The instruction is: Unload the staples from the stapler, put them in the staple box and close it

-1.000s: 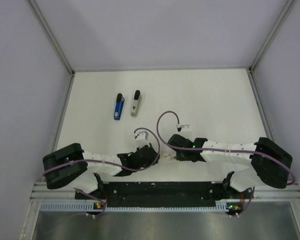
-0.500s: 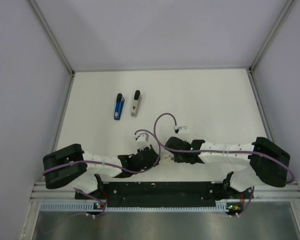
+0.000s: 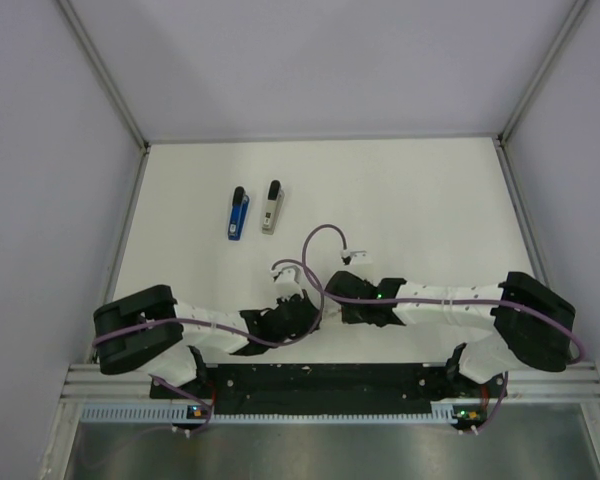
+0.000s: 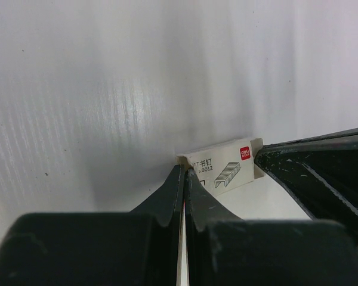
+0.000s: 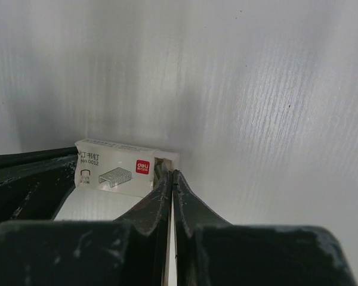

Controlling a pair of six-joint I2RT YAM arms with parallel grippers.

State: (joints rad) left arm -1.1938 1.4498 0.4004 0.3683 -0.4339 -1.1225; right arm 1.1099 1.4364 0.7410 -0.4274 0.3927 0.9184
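A blue stapler (image 3: 238,214) and a grey stapler (image 3: 271,208) lie side by side at the back left of the table, far from both grippers. A small white staple box (image 4: 224,170) lies on the table near the front, between the two grippers. My left gripper (image 4: 185,171) is shut, with its tips touching one end of the box. My right gripper (image 5: 170,174) is shut, with its tips at the box's (image 5: 116,170) open end. In the top view the two grippers meet tip to tip, the left (image 3: 313,311) and the right (image 3: 340,311), and the box shows between them.
The white table (image 3: 420,200) is walled on the left, back and right. Purple cables loop up over both wrists (image 3: 320,245). The black base rail (image 3: 320,378) runs along the near edge.
The right gripper has moved left and the left gripper slightly right, so they now meet at the staple box. The staplers have not moved.
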